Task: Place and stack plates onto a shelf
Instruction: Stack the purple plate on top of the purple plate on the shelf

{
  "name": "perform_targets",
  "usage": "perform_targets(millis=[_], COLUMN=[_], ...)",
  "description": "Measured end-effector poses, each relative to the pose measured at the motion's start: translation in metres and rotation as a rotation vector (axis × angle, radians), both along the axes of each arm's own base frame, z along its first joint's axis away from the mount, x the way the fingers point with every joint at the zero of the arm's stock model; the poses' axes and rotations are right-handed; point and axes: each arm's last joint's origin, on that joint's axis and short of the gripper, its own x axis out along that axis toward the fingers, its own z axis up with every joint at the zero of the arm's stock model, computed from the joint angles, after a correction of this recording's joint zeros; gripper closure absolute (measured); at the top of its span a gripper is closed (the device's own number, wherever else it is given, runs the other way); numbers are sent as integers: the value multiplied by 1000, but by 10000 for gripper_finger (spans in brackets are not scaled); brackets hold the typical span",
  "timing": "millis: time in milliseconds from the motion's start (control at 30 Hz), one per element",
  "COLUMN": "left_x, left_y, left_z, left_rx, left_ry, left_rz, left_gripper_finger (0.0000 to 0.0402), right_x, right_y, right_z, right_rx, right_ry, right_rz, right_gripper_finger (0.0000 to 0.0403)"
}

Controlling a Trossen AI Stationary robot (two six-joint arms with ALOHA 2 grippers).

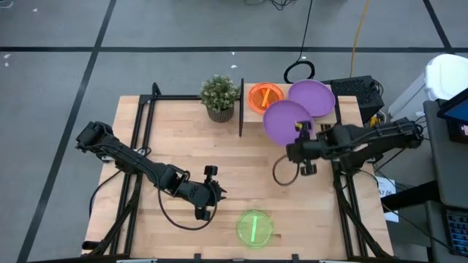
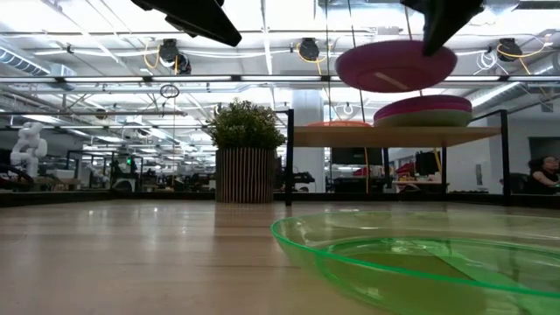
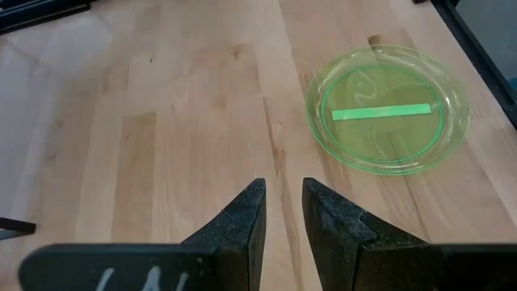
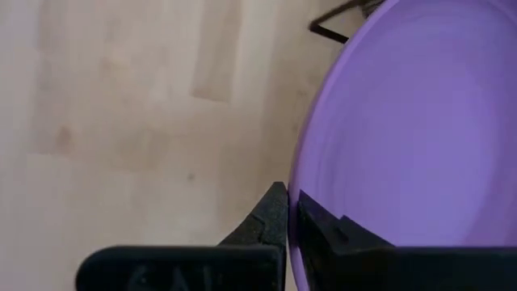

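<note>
My right gripper (image 1: 300, 136) is shut on a purple plate (image 1: 284, 119) and holds it in the air by the shelf's (image 2: 394, 136) near side. On the shelf lie an orange plate (image 1: 265, 97) and another purple plate (image 1: 314, 95), which tops a small stack (image 2: 423, 111). A lime green translucent plate (image 1: 254, 228) rests flat on the table near its near edge. My left gripper (image 1: 212, 191) hovers over the table to the left of the green plate (image 3: 386, 109), its fingers a narrow gap apart and touching nothing. My right gripper (image 4: 289, 200) pinches the purple plate's rim (image 4: 300, 182) between its two fingers, one on each face. It reaches in from the table's right, at the rim's right-hand near part (image 1: 296, 130). The plate (image 2: 395, 66) is lifted clear, higher than the shelf board and roughly level.
A potted green plant (image 1: 219, 97) stands on the table just left of the shelf's thin black upright edge (image 1: 241, 109). A black cable loop (image 1: 281, 172) hangs from the right arm. Bare tabletop (image 1: 183, 139) stretches between the plant and the left arm.
</note>
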Motion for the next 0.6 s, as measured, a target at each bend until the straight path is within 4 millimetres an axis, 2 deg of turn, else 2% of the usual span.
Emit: perform_targets(millis=[267,600], left_x=[0,0], left_y=[0,0], left_z=[0,0], left_rx=[-5,-14], left_ry=[0,0], left_rz=[4,12], left_gripper_finger=[312,312], right_x=[4,2], right_y=[-31,-57], right_z=[0,0], right_rx=[-19,-17], right_ry=[31,63], right_rz=[-17,-58], right_gripper_finger=[403,403])
